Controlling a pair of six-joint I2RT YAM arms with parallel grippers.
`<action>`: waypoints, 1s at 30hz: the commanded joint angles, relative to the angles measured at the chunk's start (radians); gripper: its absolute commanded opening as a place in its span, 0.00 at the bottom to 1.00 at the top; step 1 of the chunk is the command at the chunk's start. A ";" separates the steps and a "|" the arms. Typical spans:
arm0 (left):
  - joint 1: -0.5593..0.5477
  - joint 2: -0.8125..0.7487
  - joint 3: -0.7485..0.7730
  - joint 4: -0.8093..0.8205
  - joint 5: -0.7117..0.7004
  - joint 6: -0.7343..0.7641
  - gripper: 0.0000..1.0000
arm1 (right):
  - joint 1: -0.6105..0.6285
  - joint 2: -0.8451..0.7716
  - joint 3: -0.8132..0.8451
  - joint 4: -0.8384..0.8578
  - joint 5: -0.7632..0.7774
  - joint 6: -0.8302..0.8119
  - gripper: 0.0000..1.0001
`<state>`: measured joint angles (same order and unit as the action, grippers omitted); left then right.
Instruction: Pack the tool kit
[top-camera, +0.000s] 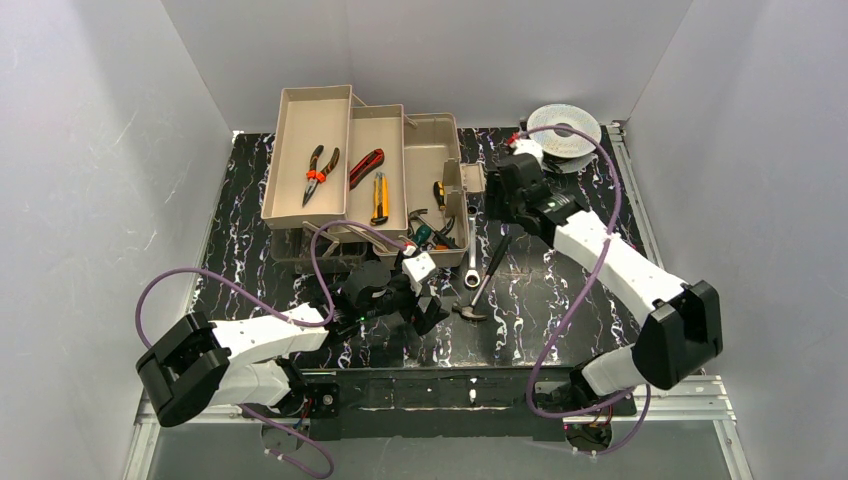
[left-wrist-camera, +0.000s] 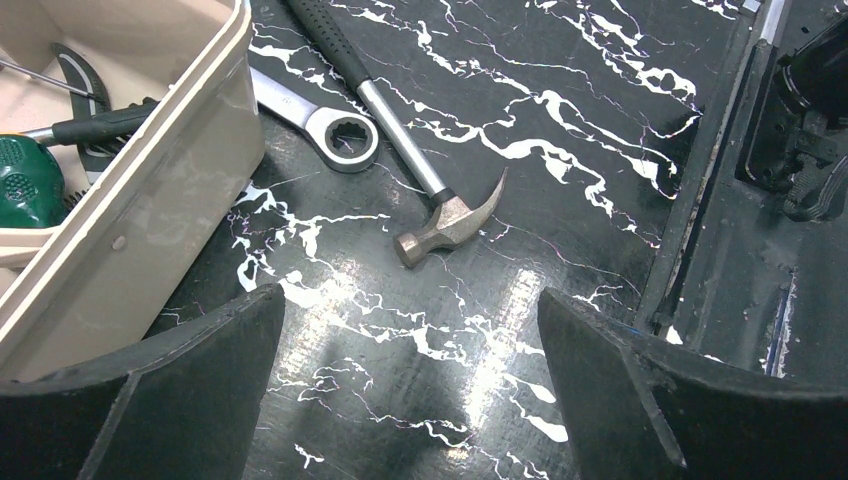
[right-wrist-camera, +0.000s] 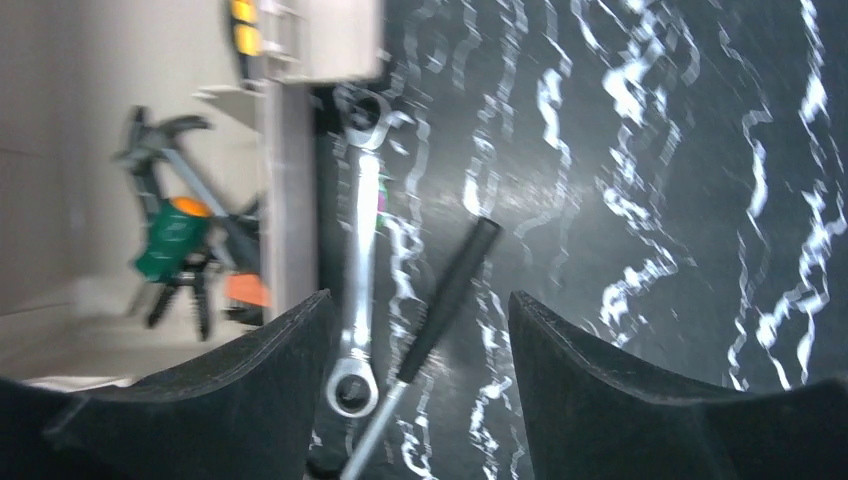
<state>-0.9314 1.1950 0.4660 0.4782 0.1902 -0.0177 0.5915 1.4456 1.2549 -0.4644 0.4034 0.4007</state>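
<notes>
right wrist view blurred | hammer (left-wrist-camera: 400, 140) handle cut at top | toolbox (left-wrist-camera: 150, 220) cropped left

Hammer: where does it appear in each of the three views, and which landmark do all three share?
Top external: hammer lies centre, right of the toolbox.
Left wrist: hammer upper centre, head lowest.
Right wrist: hammer lower centre, head out of view.
Shared landmark: the ring spanner alongside it.

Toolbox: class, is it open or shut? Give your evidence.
Open: the toolbox has its trays folded out, with the pliers and yellow knife lying exposed.
</notes>
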 joint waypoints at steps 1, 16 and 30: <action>-0.004 -0.032 -0.011 0.011 0.003 0.010 0.98 | -0.086 -0.086 -0.125 -0.041 0.036 0.066 0.71; -0.003 -0.032 -0.008 0.011 0.000 -0.010 0.98 | -0.095 0.062 -0.181 -0.154 0.011 0.524 0.78; -0.004 -0.051 -0.010 -0.002 -0.021 0.004 0.98 | -0.091 0.346 -0.045 -0.111 -0.017 0.558 0.73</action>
<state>-0.9314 1.1893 0.4660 0.4774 0.1822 -0.0257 0.4995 1.7569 1.1660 -0.5743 0.3481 0.9260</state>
